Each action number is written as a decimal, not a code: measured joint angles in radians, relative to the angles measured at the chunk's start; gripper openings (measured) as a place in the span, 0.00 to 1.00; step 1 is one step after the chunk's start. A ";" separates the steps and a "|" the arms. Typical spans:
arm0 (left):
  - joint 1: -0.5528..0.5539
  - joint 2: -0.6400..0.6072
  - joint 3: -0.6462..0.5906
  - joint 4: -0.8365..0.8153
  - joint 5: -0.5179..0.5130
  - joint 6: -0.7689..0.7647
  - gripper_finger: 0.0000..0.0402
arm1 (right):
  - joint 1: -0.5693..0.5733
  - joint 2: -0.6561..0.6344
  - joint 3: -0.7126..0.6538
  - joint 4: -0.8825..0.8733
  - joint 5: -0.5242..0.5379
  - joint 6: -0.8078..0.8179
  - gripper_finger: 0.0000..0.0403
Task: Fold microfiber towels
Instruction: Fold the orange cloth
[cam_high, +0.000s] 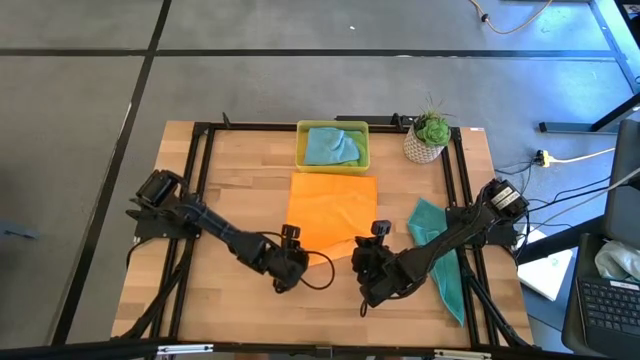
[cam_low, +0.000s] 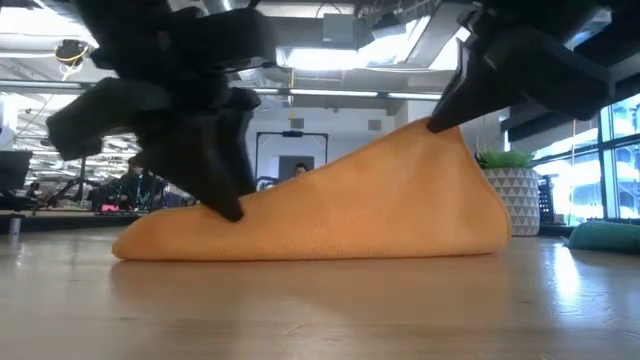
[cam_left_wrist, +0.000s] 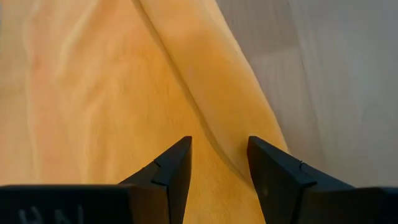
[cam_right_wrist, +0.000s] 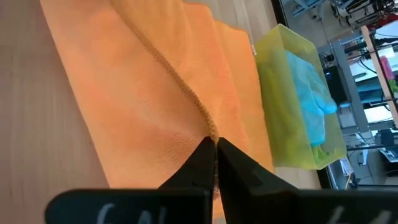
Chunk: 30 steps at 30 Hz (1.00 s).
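The orange towel (cam_high: 331, 208) lies mid-table, its far edge just short of the yellow tray (cam_high: 300, 150), bare wood along the near edge. The right gripper (cam_right_wrist: 216, 144) is clenched on its lifted near-right corner; the left gripper (cam_left_wrist: 219, 162), fingers spread, sits over its near-left edge.

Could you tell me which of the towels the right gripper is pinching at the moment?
The orange towel spread mid-table; the right gripper pinches its edge. The teal ones lie untouched in the yellow tray and at the table's right side.
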 joint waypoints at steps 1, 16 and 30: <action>-0.005 0.000 0.000 -0.014 0.000 -0.016 0.37 | 0.000 0.000 0.000 -0.003 0.000 0.003 0.04; -0.117 0.000 0.000 -0.192 0.009 -0.225 0.37 | 0.008 0.000 0.000 -0.038 -0.025 0.051 0.04; -0.165 0.000 0.000 -0.280 -0.073 -0.280 0.09 | 0.060 0.000 0.000 -0.047 -0.065 0.099 0.04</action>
